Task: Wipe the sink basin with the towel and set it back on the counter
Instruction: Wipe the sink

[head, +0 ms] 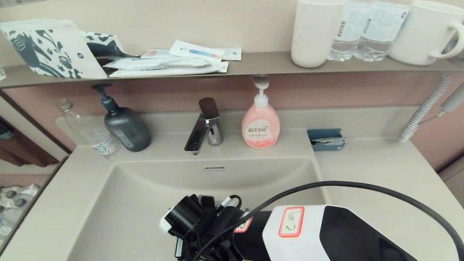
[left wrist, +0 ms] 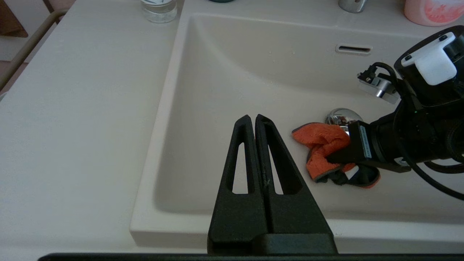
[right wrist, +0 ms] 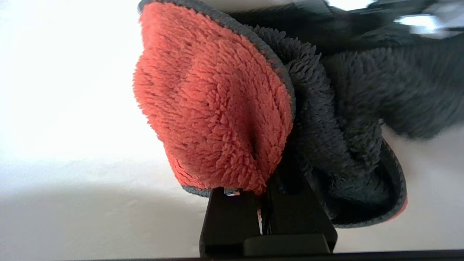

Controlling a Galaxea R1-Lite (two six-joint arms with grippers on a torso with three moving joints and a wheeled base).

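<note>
The red-orange towel (left wrist: 320,145) with its dark grey reverse (right wrist: 362,108) is bunched on the floor of the beige sink basin (left wrist: 232,72), right beside the chrome drain plug (left wrist: 342,116). My right gripper (left wrist: 344,156) is shut on the towel (right wrist: 217,101), its fingers buried in the folds. In the head view my right arm (head: 253,232) reaches down into the basin (head: 145,203) and hides the towel. My left gripper (left wrist: 252,117) is shut and empty, held above the basin's near edge, left of the towel. The counter (head: 380,174) lies to the right of the basin.
Along the back edge stand a chrome faucet (head: 204,125), a pink soap pump (head: 260,125), a dark pump bottle (head: 125,125), a clear bottle (head: 90,130) and a blue dish (head: 326,139). The shelf (head: 253,61) above holds cups, bottles, packets and a patterned pouch (head: 47,47).
</note>
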